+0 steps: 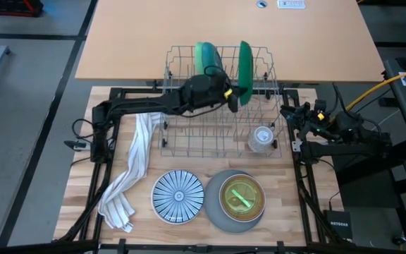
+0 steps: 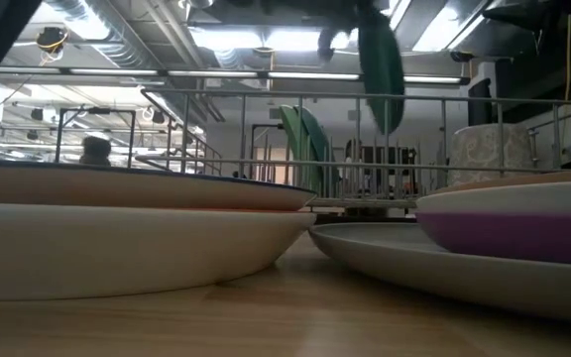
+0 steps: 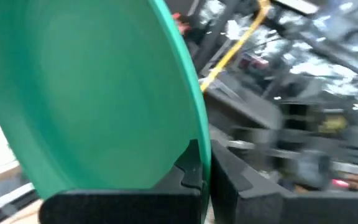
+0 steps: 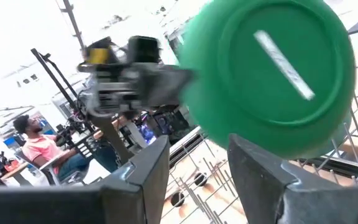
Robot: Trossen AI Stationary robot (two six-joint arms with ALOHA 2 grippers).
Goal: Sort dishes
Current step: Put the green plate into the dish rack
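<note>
High view: the left gripper (image 1: 232,94) is out over the wire rack (image 1: 220,141), fingers clamped on the rim of a green plate (image 1: 245,63) that stands on edge above the rack's far right part. A second green dish (image 1: 207,55) sits upright in the rack's far slots, just beside it. A clear cup (image 1: 262,138) rests in the rack's near right corner. On the near counter (image 1: 294,204), a striped plate (image 1: 177,197) lies flat, touching a grey plate (image 1: 217,212) that carries a bowl (image 1: 242,195) with something light green in it. A white towel (image 1: 129,176) trails from the rack's left side down toward the near left corner.

From the left wrist, the green plate fills the left half of the frame, its edge pinched between the dark fingers (image 3: 191,171).

The right gripper (image 1: 293,116) waits at the rack's right edge; its own view shows the fingers (image 4: 148,171) spread apart, holding nothing, facing the plate's underside (image 4: 269,68) and the left arm's gripper. A seated person (image 4: 39,149) shows in the room beyond.

Low view: stacked dishes (image 2: 117,228) loom close, the rack behind them, the green plate (image 2: 381,64) hanging above it
</note>
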